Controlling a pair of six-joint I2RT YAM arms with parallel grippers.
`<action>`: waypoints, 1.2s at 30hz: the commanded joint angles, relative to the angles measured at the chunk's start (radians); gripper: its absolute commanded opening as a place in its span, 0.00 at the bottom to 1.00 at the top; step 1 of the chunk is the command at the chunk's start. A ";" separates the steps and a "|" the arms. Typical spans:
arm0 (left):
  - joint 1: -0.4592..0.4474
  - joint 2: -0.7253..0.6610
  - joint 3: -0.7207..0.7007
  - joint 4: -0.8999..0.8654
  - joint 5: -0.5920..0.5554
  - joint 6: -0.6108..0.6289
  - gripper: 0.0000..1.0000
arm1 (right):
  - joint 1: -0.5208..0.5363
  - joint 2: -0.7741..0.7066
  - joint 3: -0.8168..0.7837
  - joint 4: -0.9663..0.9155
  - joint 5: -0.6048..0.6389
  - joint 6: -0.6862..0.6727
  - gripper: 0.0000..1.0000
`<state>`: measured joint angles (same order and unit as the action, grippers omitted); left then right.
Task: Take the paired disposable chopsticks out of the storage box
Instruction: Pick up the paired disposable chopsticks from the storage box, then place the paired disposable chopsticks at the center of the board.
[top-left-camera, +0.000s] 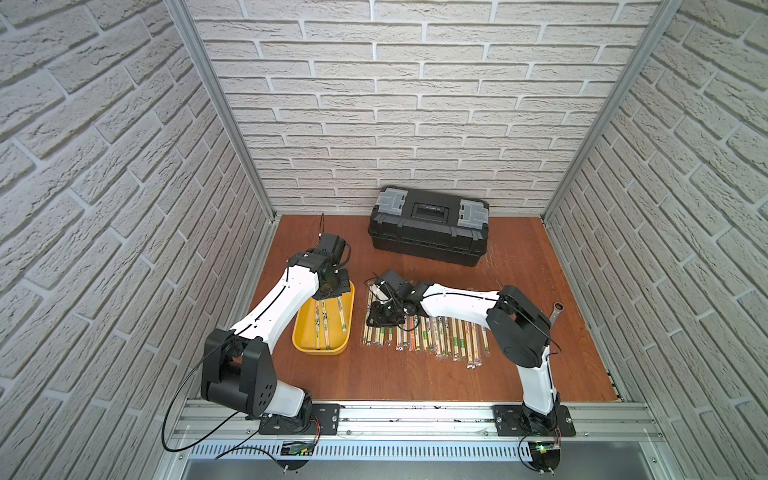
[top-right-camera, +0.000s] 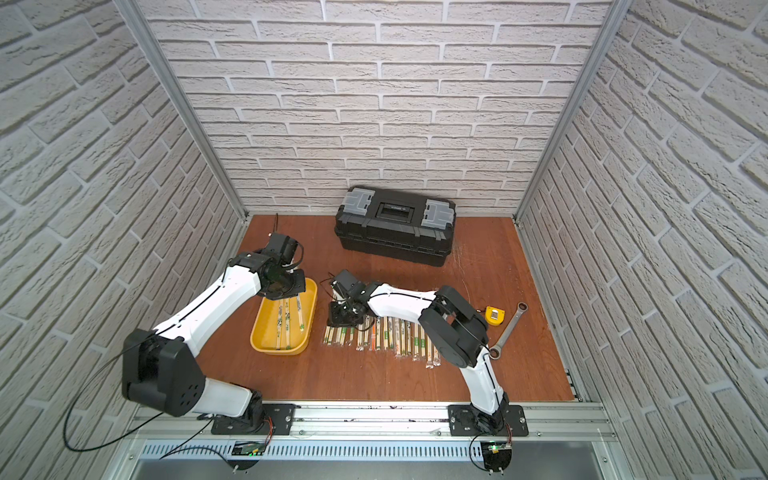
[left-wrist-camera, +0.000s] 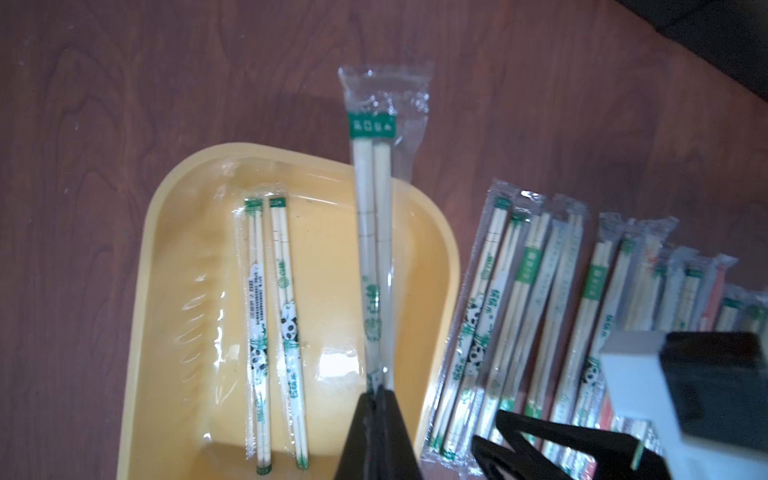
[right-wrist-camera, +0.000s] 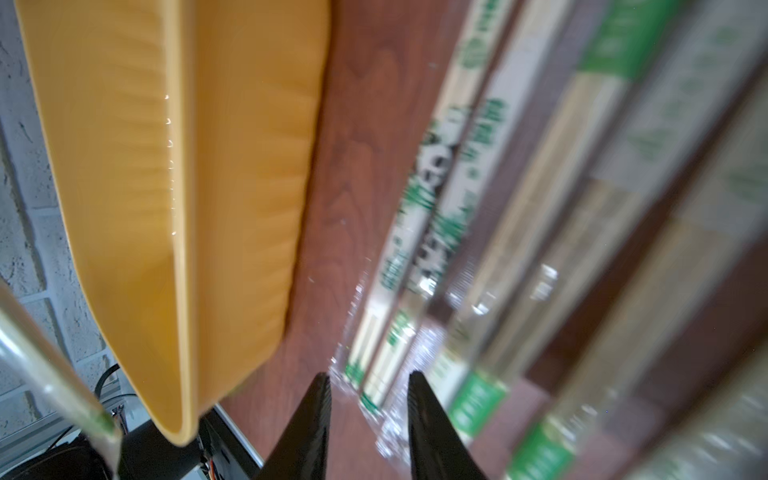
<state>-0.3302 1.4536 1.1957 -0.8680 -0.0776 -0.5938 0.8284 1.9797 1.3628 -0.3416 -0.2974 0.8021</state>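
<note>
Three pairs at the storage box (left-wrist-camera: 178, 270): two pairs (left-wrist-camera: 286, 316) lie flat on its floor. One chopstick pair (left-wrist-camera: 371, 208) is pinched near its middle by the left gripper (left-wrist-camera: 378, 392), fingers pressed together on the sleeve. (A)

Materials? (B)

Box is glossy yellow plastic, shallow, with rounded corners and glare on the smooth floor. Sticks are pale bamboo, thin and straight, in crinkly clear film. Green bands, panda prints on some, one orange sleeve in the row (top-left-camera: 432, 336) on the table. Row sits just beside the box, sleeves side by side, some overlapping. (A)

Right gripper? (B)

Right gripper (right-wrist-camera: 370, 386): black tapered fingers spread, tips low at the row's end nearest the box, with a sleeve end in the gap. Contact: can't tell, that wrist view is blurred. (A)

View differences? (B)

Left wrist view shows the pinch, and the held pair crossing the box rim in the picture. Whether it rests on the rim, can't tell. In both top views the left arm covers that grip. A top view catches a yellow tape measure (top-right-camera: 494, 315) by the right elbow, with a steel wrench (top-right-camera: 509, 328) beside it, well apart from the row. (A)

Surface, room? (B)

Table (top-left-camera: 415, 374) is reddish-brown wood grain, lightly scratched near the black toolbox (top-left-camera: 428, 226) with grey latches at the back wall. White faux-brick panels (top-left-camera: 415, 104) on three sides, aluminium frame, arms bolted to a front rail (top-left-camera: 415, 415). (A)
</note>
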 joint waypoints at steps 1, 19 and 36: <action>-0.048 0.049 0.048 -0.011 0.010 0.024 0.00 | -0.043 -0.145 -0.069 0.034 0.037 -0.011 0.34; -0.154 0.361 0.117 0.013 -0.025 0.083 0.00 | -0.060 -0.260 -0.261 0.062 0.063 -0.001 0.34; -0.155 0.314 0.127 0.027 0.043 0.065 0.39 | -0.058 -0.253 -0.244 0.067 0.050 0.005 0.34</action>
<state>-0.4835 1.8385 1.3025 -0.8391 -0.0601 -0.5186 0.7639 1.7584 1.1088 -0.3016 -0.2447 0.8009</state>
